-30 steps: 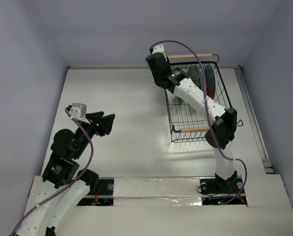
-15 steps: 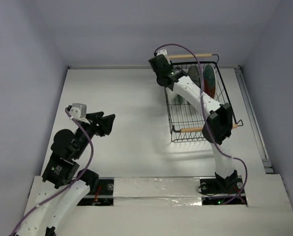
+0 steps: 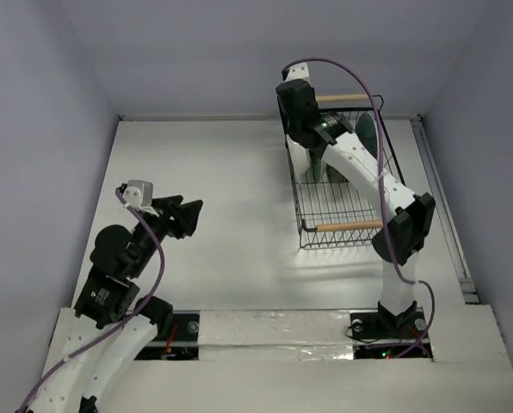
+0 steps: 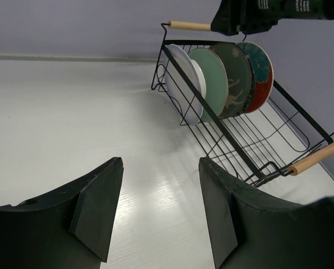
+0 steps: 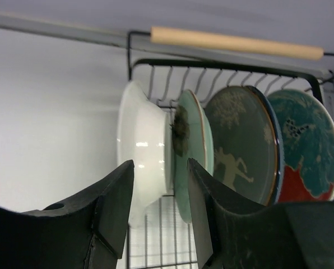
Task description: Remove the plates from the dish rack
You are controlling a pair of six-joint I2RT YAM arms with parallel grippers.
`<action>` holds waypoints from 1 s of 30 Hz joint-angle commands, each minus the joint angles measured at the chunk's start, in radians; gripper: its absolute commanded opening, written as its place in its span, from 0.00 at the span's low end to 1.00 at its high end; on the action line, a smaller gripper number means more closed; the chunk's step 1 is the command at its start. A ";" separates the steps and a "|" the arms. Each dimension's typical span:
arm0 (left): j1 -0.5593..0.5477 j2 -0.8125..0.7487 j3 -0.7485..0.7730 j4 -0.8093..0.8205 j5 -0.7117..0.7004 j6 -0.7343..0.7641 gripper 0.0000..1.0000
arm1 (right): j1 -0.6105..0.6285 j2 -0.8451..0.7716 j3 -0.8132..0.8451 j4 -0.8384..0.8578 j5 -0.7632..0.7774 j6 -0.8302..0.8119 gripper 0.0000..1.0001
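Black wire and pale wood make up the dish rack (image 4: 317,157), which sits on the table (image 3: 222,172) in the upper right of the overhead view. All four plates stand on edge at its upper end, packed close in a row. In the right-wrist view the white plate (image 5: 142,162) is leftmost, then the green plate (image 5: 192,145), the dark grey plate (image 5: 240,151) with its deer, and the red-rimmed plate (image 5: 304,145) last. None is out yet, so from where I stand the job looks to be at its very start, the reach for the first plate. The right pincer (image 5: 159,168) hangs over the rack's upper left corner, its jaws spread and holding nothing. The gap between them frames the edge where the white plate meets the green one, and it does not appear to touch either. The left pincer (image 4: 161,168) hovers over bare table at the centre left of the overhead view, jaws likewise spread and empty, well apart from the rack. I'd judge the next move calls for the right arm to drop so one finger slides into the narrow slot between white and green while the other passes outside the white plate. It would then pinch the rim and lift straight up clear of the wires — any tilt could knock the neighbours.
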 commanded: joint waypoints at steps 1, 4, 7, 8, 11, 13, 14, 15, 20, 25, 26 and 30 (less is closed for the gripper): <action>0.005 0.008 -0.002 0.048 0.017 -0.001 0.54 | 0.014 0.027 0.043 0.033 -0.083 -0.002 0.49; 0.005 0.008 -0.002 0.048 0.018 -0.001 0.54 | 0.014 0.075 0.075 0.017 -0.107 -0.006 0.49; 0.005 0.008 -0.002 0.049 0.022 -0.001 0.54 | 0.014 0.113 0.118 -0.012 -0.109 -0.015 0.48; 0.005 0.009 -0.002 0.051 0.023 0.001 0.54 | 0.014 0.130 0.126 -0.013 -0.108 -0.018 0.49; 0.005 0.008 -0.002 0.054 0.026 0.001 0.54 | 0.014 0.158 0.149 -0.027 -0.089 -0.036 0.49; 0.005 0.006 -0.002 0.052 0.029 0.002 0.54 | 0.014 0.187 0.161 -0.042 -0.054 -0.045 0.48; 0.005 0.006 -0.002 0.051 0.028 0.001 0.54 | 0.014 0.196 0.170 -0.049 -0.039 -0.048 0.48; 0.005 0.003 -0.002 0.049 0.026 0.001 0.54 | 0.014 0.208 0.169 -0.049 0.001 -0.052 0.47; 0.005 -0.001 -0.002 0.049 0.026 0.002 0.54 | 0.014 0.196 0.118 -0.013 0.095 -0.058 0.40; 0.005 -0.003 -0.002 0.048 0.028 0.001 0.54 | 0.014 0.176 0.086 -0.003 0.150 -0.064 0.32; 0.005 -0.001 -0.002 0.048 0.029 0.001 0.54 | 0.014 0.178 0.086 -0.007 0.153 -0.064 0.32; 0.005 -0.006 -0.002 0.046 0.026 0.001 0.54 | -0.005 0.176 0.063 -0.016 0.152 -0.058 0.32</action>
